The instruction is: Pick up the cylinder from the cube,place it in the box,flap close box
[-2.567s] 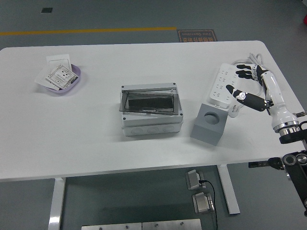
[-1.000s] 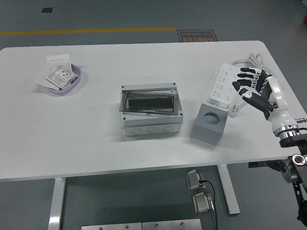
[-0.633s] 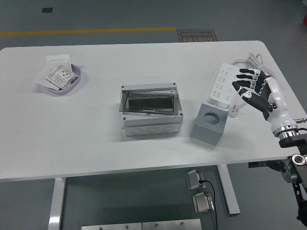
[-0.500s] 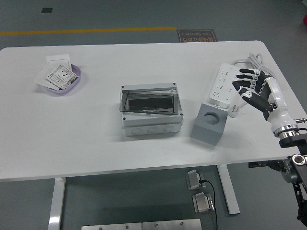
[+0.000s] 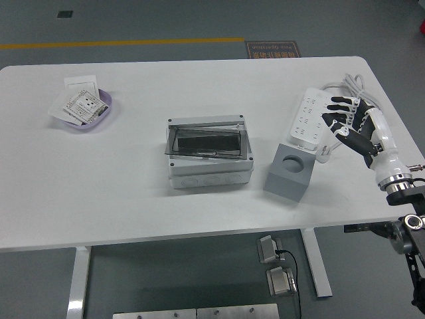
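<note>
A grey cube [image 5: 289,174] stands right of the table's centre, with a round recess [image 5: 292,163] in its top face. I cannot make out a cylinder in the recess. To its left sits the grey box [image 5: 210,159], its clear lid lying tilted over the dark inside. My right hand [image 5: 340,117] hovers up and to the right of the cube, over the end of a power strip. Its fingers are loosely bent and hold nothing. My left arm is out of sight.
A white power strip [image 5: 306,120] lies behind the cube, its cable running off to the back right. At the far left a purple bowl [image 5: 86,111] holds white cards. The table's right edge is close to my right forearm.
Since 2.6 s ago my right hand has turned, drawn its thumb in and shifted slightly right over the power strip. In the last second it has barely moved.
</note>
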Controlling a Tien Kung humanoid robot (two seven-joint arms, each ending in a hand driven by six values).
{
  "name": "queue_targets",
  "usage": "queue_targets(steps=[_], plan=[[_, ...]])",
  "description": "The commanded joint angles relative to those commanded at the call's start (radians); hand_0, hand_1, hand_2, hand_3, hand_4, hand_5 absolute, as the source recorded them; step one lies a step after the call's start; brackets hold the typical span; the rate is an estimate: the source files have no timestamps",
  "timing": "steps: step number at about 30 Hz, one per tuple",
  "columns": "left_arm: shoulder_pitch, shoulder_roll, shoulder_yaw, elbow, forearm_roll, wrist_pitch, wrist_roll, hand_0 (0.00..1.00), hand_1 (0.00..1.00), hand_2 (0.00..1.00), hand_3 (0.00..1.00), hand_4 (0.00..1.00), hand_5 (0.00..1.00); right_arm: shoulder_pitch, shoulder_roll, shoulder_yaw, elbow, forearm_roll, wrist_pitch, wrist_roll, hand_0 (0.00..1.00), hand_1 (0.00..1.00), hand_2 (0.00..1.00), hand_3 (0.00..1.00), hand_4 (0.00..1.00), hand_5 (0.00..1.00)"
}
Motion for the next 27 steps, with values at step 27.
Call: queue_targets(steps=[27], plan=[[0.005, 0.001, -0.042, 0.000, 0.038, -0.005, 0.011, 0.584, 0.628, 0.625, 0.654, 0.726, 0.349, 0.009, -0.006, -0.010, -0.022, -0.021, 0.011, -0.014, 0.674, 0.623, 0.667, 0.719, 0.851, 0.352]])
